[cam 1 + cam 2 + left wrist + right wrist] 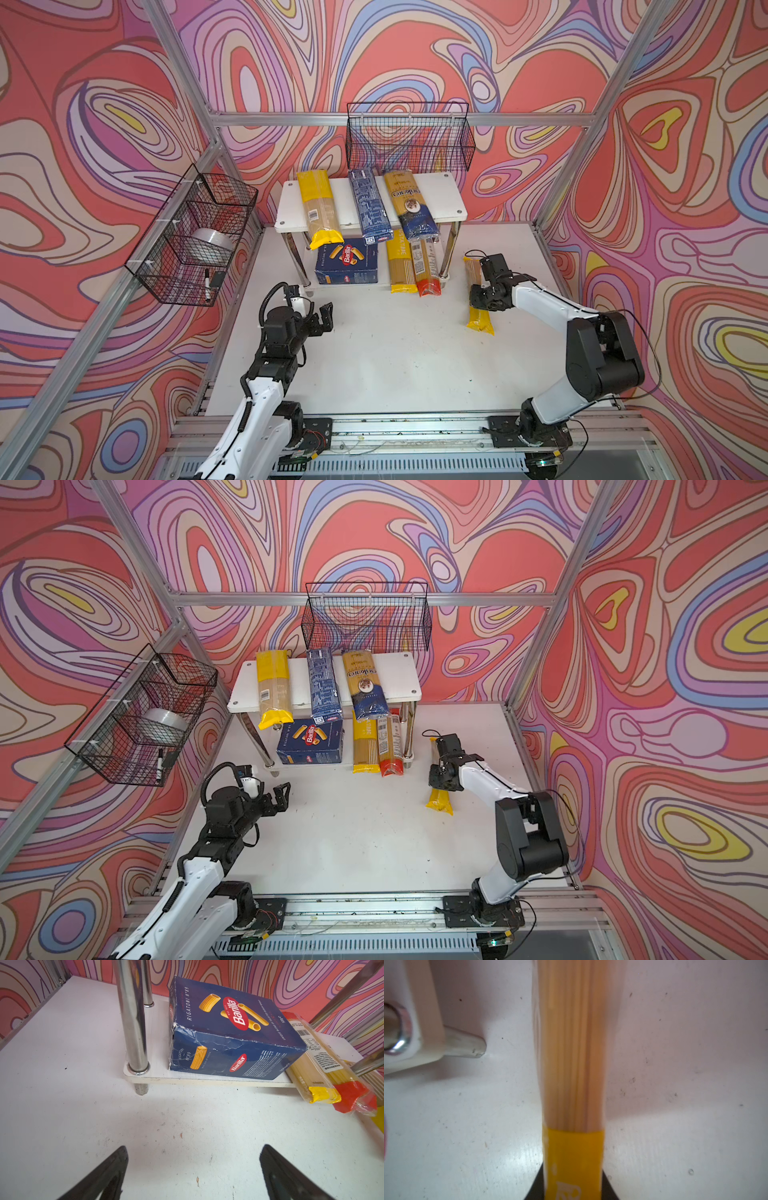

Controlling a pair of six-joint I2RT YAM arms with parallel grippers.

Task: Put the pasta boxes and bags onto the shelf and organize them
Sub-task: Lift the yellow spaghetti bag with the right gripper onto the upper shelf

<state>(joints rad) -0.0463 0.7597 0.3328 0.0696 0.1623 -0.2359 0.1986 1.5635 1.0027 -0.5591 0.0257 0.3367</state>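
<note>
Status: six of seven items sit on the shelf (446, 199). The last yellow packet (481, 322) lies on the worktop (395, 365) just right of the shelf, near its chrome foot (465, 1045).

Right pincer (572, 1187): jaws drawn in against both sides of the packet's yellow band, no gap visible. Grip looks made. Cannot tell whether the packet is off the worktop yet.

Left pincer (193, 1167): wide open, empty, facing the Barilla box (228, 1028) on the lower tier.

Risks, as judged:
- The hold is on the yellow band, near mid-length. Either free end may sag or pivot on lifting, and the film may slip between the jaws.
- A hard squeeze could snap strands.
- The chrome foot is close, so a swing toward the shelf could clip the leg.
- The top-tier items, namely the yellow bag (318, 203), the narrow blue box (370, 203) and the ankara bag (409, 203), overhang the front edge. A knock could tip them off.
- The lower tier looks full beside the red-ended bag (426, 268). The bare right end of the top tier seems the safer slot.
</note>
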